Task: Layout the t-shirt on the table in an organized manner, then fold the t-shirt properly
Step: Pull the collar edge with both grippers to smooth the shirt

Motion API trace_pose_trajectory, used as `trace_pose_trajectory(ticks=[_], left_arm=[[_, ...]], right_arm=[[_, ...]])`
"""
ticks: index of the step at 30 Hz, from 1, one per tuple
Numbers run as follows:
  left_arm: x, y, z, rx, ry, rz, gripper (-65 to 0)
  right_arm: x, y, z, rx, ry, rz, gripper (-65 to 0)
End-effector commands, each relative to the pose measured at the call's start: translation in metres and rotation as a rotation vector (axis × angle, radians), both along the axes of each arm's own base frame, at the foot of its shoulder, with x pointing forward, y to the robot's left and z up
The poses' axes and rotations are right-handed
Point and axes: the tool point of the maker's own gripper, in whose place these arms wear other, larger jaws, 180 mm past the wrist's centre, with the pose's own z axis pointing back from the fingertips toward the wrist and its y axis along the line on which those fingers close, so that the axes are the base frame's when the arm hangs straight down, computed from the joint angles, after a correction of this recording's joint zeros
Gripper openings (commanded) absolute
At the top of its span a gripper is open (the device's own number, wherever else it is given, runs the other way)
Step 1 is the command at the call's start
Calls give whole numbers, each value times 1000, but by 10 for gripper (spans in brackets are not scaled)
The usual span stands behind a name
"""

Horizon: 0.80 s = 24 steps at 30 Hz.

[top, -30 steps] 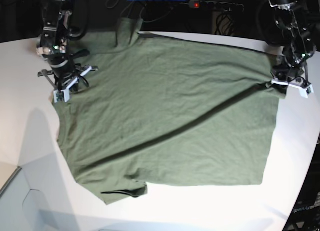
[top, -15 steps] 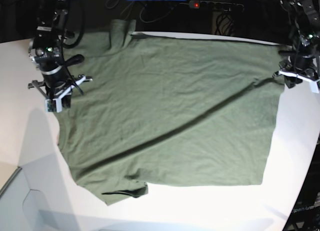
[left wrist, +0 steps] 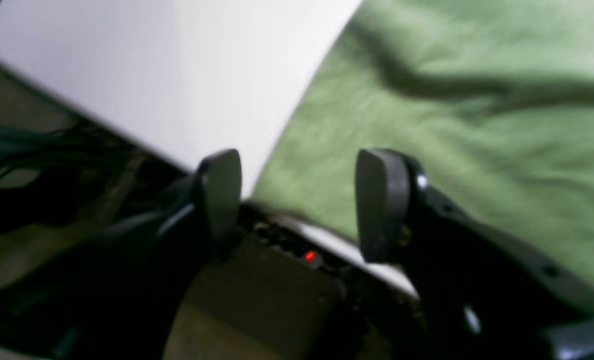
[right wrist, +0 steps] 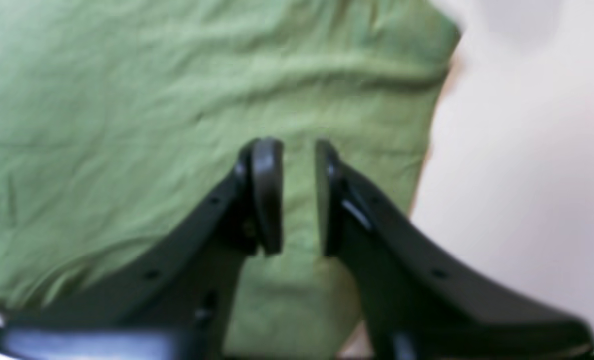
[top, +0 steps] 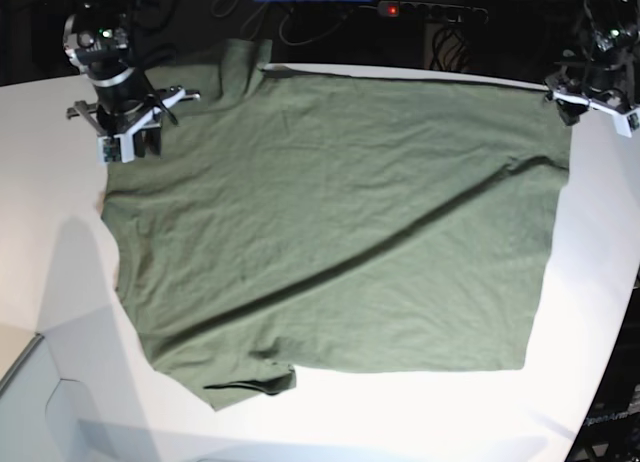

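Lying spread flat on the table (top: 60,282), the t-shirt (top: 340,222), left gripper (left wrist: 297,205) apart, right gripper (right wrist: 297,195) slightly apart, both empty

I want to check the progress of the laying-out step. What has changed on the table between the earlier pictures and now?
Both arms let go of the olive-green cotton t-shirt and drew back toward the far edge of the white table. The right gripper left the shirt's edge it had pinched; the left gripper released the opposite edge, which then settled flat. Both now have their jaws apart with nothing between them. The shirt stays spread, its long diagonal crease unchanged.
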Motion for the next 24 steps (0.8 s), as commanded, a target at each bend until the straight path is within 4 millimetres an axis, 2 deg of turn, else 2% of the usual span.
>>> trace_pose_trajectory(ticks=[1, 5, 9, 14, 20, 24], left_arm=[[3, 5, 4, 13, -15, 1, -309], [-8, 13, -15, -3, 37, 26, -309], [-9, 21, -19, 4, 55, 31, -309], [-1, 19, -17, 1, 39, 24, -309], [-2, 10, -34, -20, 85, -12, -309], [-6, 12, -44, -29, 107, 0, -310]], right_arm=[[3, 0, 11, 14, -45, 6, -489], [-7, 1, 5, 31, -20, 5, -467], [-10, 2, 3, 35, -12, 3, -468], [-10, 2, 3, 36, -12, 2, -468], [-10, 2, 3, 36, -12, 2, -468], [-10, 2, 3, 35, -12, 3, -468]])
